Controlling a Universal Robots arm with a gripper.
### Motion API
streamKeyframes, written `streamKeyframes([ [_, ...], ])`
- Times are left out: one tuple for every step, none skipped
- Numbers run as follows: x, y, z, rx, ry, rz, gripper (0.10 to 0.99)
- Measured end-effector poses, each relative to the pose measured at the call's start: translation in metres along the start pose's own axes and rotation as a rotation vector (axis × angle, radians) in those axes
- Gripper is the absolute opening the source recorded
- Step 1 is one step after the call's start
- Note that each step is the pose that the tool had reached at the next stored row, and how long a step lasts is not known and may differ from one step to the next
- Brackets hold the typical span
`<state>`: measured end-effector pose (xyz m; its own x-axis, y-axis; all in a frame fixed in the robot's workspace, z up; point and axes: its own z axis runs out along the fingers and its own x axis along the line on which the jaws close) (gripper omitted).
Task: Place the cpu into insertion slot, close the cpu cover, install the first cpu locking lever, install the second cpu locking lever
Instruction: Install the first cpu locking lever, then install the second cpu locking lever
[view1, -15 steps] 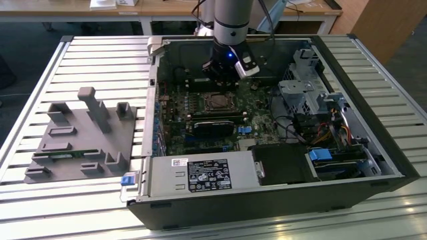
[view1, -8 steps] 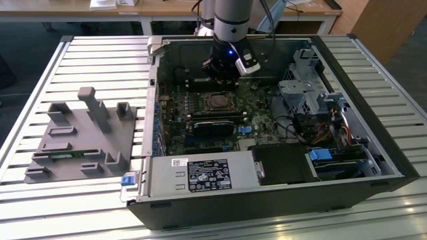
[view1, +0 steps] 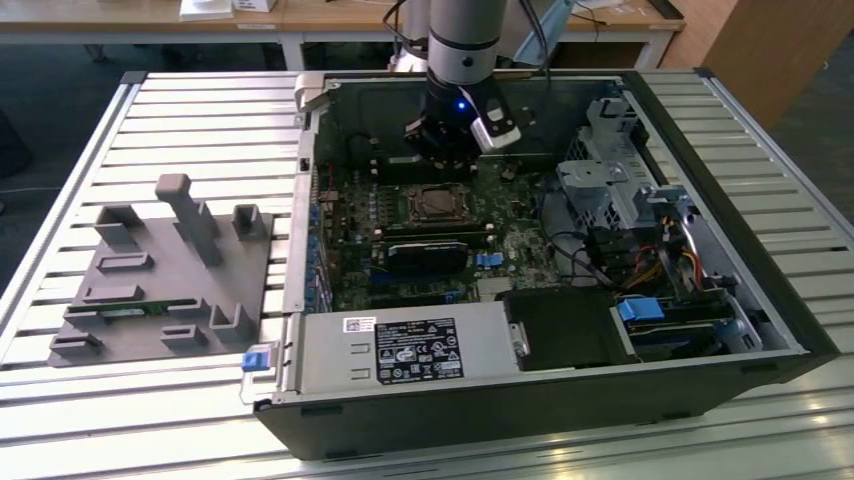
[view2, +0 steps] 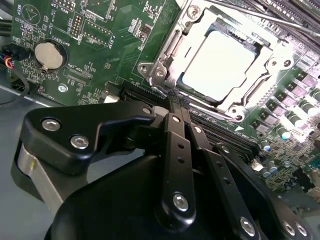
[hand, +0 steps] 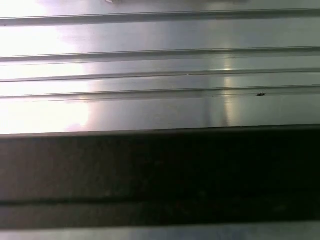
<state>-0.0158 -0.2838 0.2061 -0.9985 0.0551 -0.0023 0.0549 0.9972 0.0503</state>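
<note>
With the cpu (view2: 220, 62) already seated in the insertion slot (view2: 186, 20) and the cpu cover (view2: 167, 55) down over it (step 1 done, prob. step 2), levers look left. Gripper (view2: 176, 100), fingers together, empty, sits just beside the cover's corner.

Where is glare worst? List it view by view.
Second wrist view: the cpu and the cpu cover around it are washed out near-white. First wrist view: a bright bloom on the ribbed metal surface. Exterior view: sheen across the slatted table.
</note>
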Motion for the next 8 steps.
streamKeyframes([
  [-0.0001, -0.0007, -0.0001, 0.000, 0.0001, 0.000, 0.106],
  [-0.0004, -0.0012, -0.0001, 0.000, 0.0000, 0.000, 0.106],
  [-0.0004, -0.0013, -0.0001, 0.000, 0.0000, 0.000, 0.106],
  [-0.0004, -0.0015, -0.0001, 0.000, 0.0000, 0.000, 0.106],
  [-0.0005, -0.0017, -0.0001, 0.000, 0.0001, 0.000, 0.106],
  [-0.0005, -0.0019, -0.0001, 0.000, 0.0000, 0.000, 0.106],
  [-0.0005, -0.0021, -0.0001, 0.000, 0.0000, 0.000, 0.106],
  [-0.0005, -0.0026, -0.0002, 0.000, 0.0001, 0.000, 0.106],
])
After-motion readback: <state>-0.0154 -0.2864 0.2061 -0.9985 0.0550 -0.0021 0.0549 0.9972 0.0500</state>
